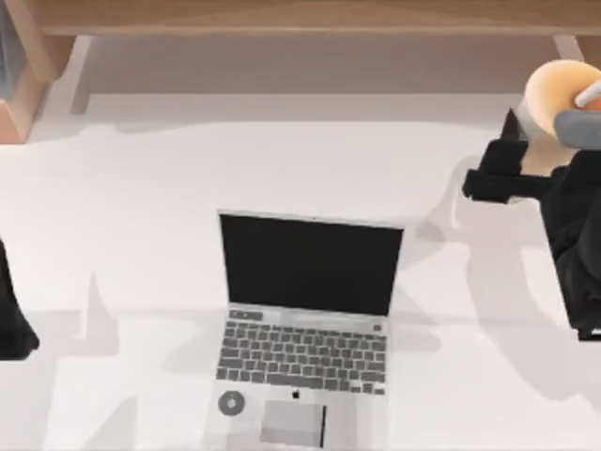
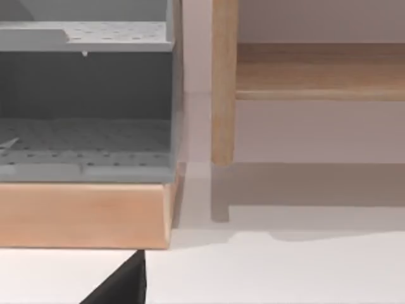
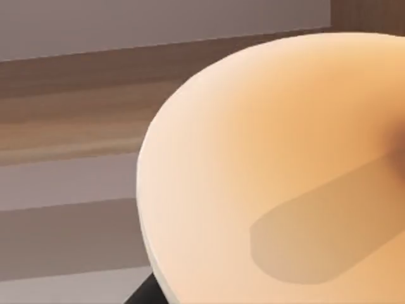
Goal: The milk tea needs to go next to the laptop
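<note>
My right gripper [image 1: 515, 155] is sitting at the far right corner of the table [image 1: 141, 188], right against the milk tea [image 1: 561, 92], but I cannot tell if its fingers are closing on the cup or are standing open. The cup is staying at that same far right corner, with its round orange-tan top [image 3: 285, 158] facing up and a white straw [image 1: 590, 94] sticking out of it. In the right wrist view this top is lying very near to the camera. The laptop [image 1: 305, 329] is standing open at the middle of the near edge, well apart from the cup. My left arm [image 1: 14, 315] is resting at the left edge.
</note>
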Robot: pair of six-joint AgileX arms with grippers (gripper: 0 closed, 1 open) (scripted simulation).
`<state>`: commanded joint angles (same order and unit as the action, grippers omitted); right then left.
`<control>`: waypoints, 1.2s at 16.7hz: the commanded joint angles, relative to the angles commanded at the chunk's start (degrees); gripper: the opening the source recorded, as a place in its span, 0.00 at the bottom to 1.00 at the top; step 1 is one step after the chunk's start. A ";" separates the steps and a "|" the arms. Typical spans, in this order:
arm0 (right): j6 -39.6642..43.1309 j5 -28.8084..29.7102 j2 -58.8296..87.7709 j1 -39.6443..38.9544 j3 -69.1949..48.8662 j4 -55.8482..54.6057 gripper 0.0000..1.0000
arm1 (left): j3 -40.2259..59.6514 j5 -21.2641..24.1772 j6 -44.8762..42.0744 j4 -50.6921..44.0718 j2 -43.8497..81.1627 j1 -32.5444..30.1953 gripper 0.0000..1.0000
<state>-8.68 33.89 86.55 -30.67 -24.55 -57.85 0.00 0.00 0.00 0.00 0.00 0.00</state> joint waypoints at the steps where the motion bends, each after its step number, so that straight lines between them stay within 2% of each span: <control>1: -1.67 4.30 -2.47 -4.11 -0.23 4.35 0.00 | 0.00 0.00 0.00 0.00 0.00 0.00 1.00; 5: -9.66 18.62 -10.86 -19.15 -0.85 22.51 0.00 | 0.00 0.00 0.00 0.00 0.00 0.00 1.00; 8: -16.42 24.72 -15.20 -27.56 -0.97 35.71 0.00 | 0.00 0.00 0.00 0.00 0.00 0.00 1.00; 14: -28.24 28.69 -19.48 -36.99 -0.61 55.50 0.00 | 0.00 0.00 0.00 0.00 0.00 0.00 1.00; 20: -31.38 28.42 -19.88 -38.39 -0.49 60.04 0.00 | 0.00 0.00 0.00 0.00 0.00 0.00 1.00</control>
<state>-40.06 62.31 66.67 -69.06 -25.03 2.18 0.00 0.00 0.00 0.00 0.00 0.00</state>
